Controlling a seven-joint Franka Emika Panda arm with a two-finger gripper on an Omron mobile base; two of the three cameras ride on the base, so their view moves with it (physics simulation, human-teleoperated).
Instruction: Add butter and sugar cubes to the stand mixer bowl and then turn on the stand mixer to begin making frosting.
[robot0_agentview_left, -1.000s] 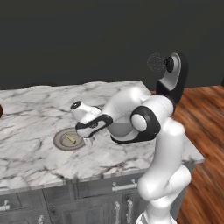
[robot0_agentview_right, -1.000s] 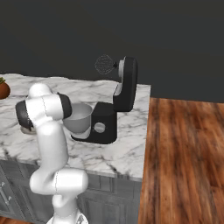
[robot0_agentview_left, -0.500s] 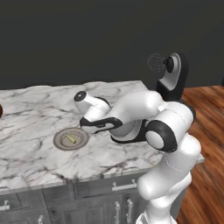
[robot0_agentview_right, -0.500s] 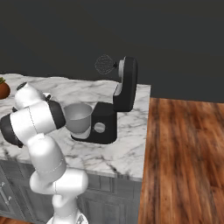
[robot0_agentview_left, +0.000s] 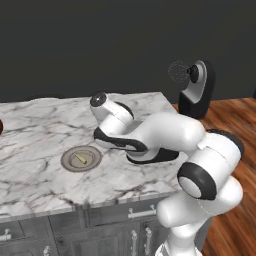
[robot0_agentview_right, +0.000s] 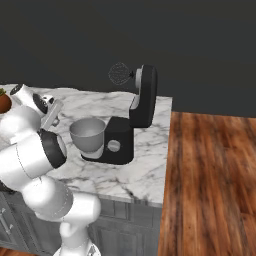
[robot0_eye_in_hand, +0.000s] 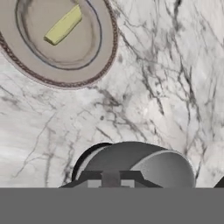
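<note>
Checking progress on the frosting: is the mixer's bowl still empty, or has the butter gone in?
Empty as far as the right base view shows: the stand mixer bowl shows a bare grey inside, and the butter lies on the plate.

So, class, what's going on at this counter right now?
A white robot arm reaches over the marble counter, its hand moving away from a grey plate that holds the butter. Nothing is picked up yet; its hand is shut and empty. The mixer stands further along, head tilted up, whisk raised, and the bowl sits in its base, apparently empty. The butter has not been moved.
</note>
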